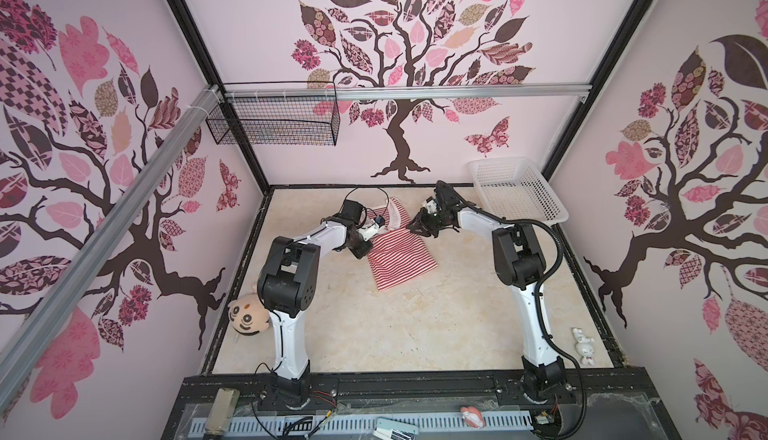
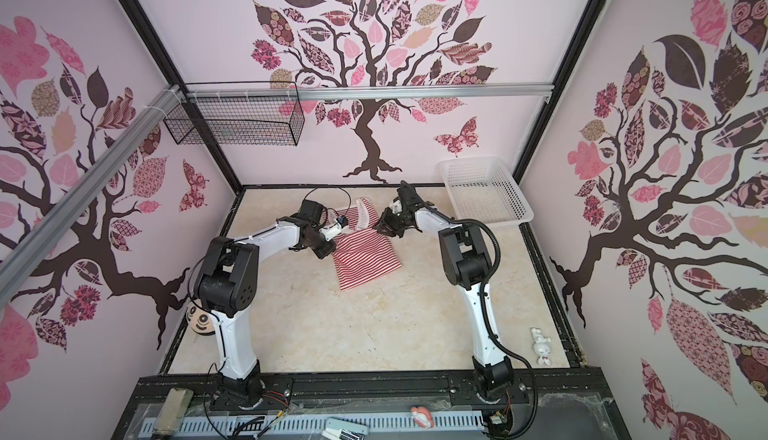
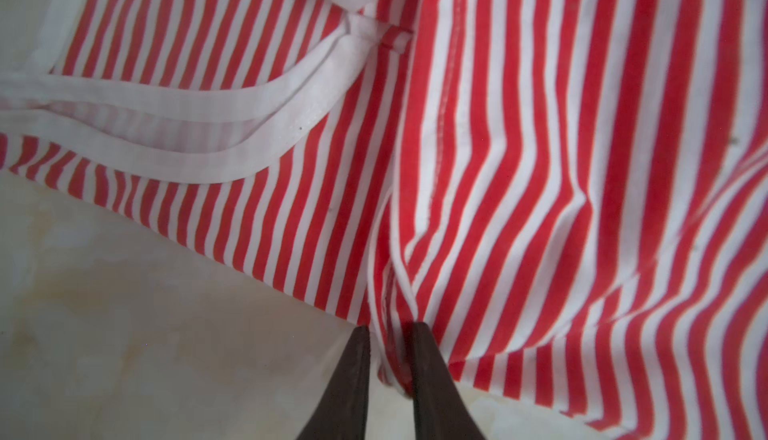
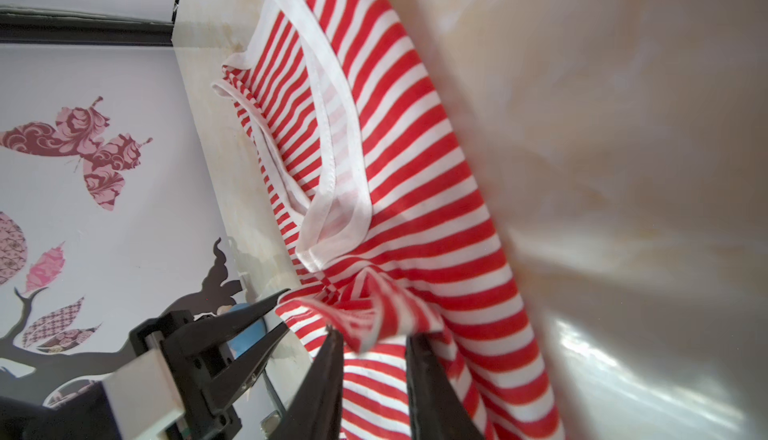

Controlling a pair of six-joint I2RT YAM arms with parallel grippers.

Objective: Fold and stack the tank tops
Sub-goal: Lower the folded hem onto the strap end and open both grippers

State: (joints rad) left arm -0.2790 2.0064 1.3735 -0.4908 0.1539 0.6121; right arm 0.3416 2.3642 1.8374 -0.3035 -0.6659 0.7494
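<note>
Tank top (image 1: pixel 401 257) lies long from 11 to 5 o'clock on the desk (image 1: pixel 415 334); left tool (image 3: pixel 388 359) and right tool (image 4: pixel 374 342), both narrow with fabric between, flank its middle fold.

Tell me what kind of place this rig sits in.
Likely a staged robot test cell, not a real home: walls papered with a pink tree print, a black frame with an aluminium rail, and two arms bolted at the front of a marble-look table.

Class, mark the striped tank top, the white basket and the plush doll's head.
tank top (image 1: pixel 401 261): a top view, middle of the folded striped body.
white basket (image 1: pixel 555 209): a top view, its right wall.
plush doll (image 1: pixel 245 314): a top view, its face.
</note>
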